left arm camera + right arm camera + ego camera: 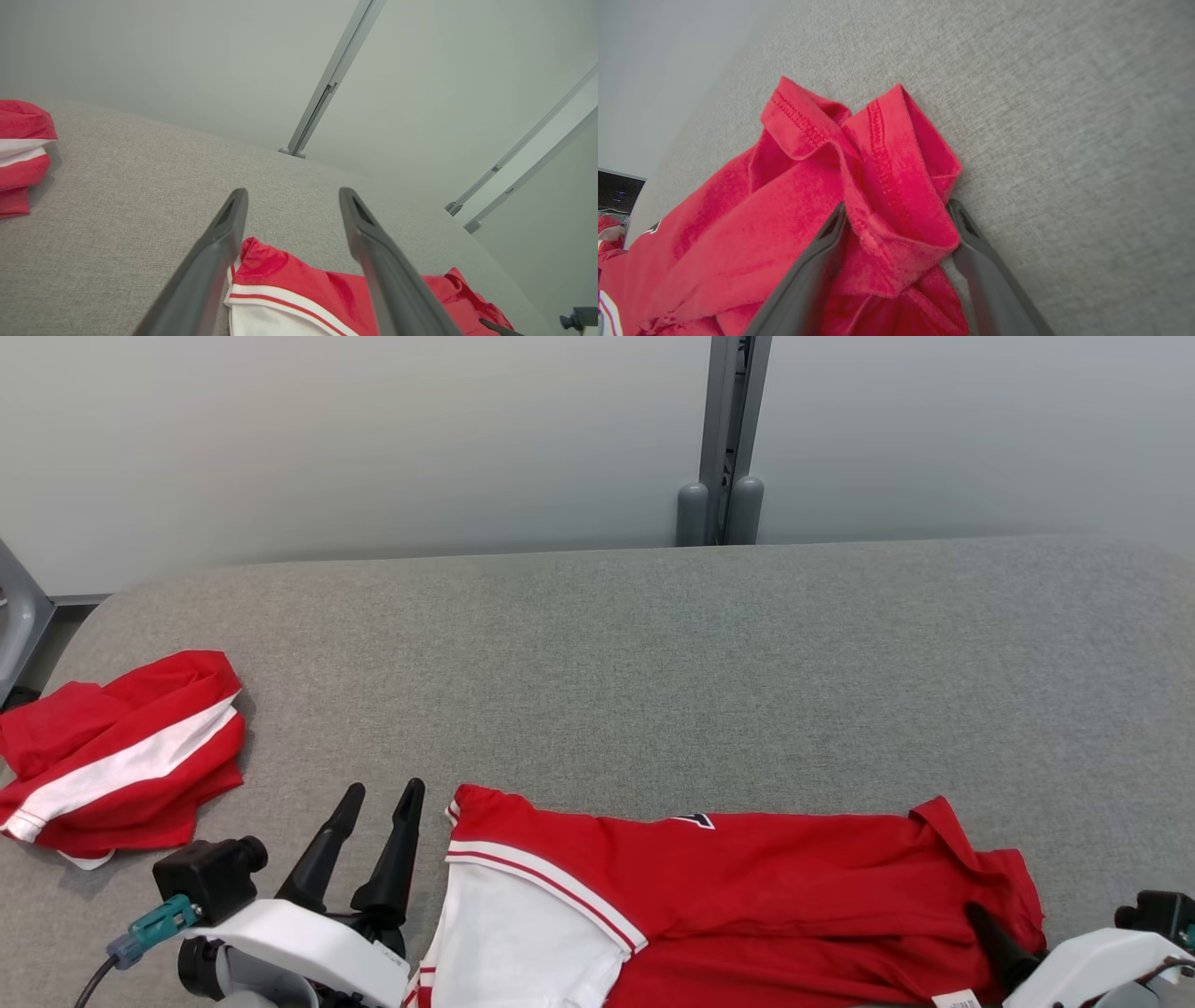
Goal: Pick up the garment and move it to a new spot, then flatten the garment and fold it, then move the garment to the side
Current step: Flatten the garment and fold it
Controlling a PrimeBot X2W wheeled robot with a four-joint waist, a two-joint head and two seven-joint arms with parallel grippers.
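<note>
A big gray table [653,644] with a cloth top goes from side to side, and a pale wall [373,429] with one gray post [731,429] stands behind it. There are two red cloth things on the table. The bigger one is the red shirt [766,887]. It lies at the near edge of the table, stretched out sideways and mostly flat, with a white part and a red and white stripe at its left end. Its right end is bunched up. The smaller one is a red and white bundle [121,756], crumpled up far over on the left side of the table, well apart from the shirt. There are two arms, each with white parts near the bottom of the head view. The left gripper [385,791] is raised above the table at the left end of the shirt, just beside it. Its two dark fingers [219,247] point toward the wall and are spread wide, with nothing held between them. In the left wrist view the corner of the shirt lies under the gap between them. The right gripper [896,205] is down at the bunched right end of the shirt. Its two fingers [817,252] are also spread wide, and a folded lump of red cloth sits between them and touches both. They are not squeezed tight on it. A small white tag [954,1000] pokes out by the right arm.
</note>
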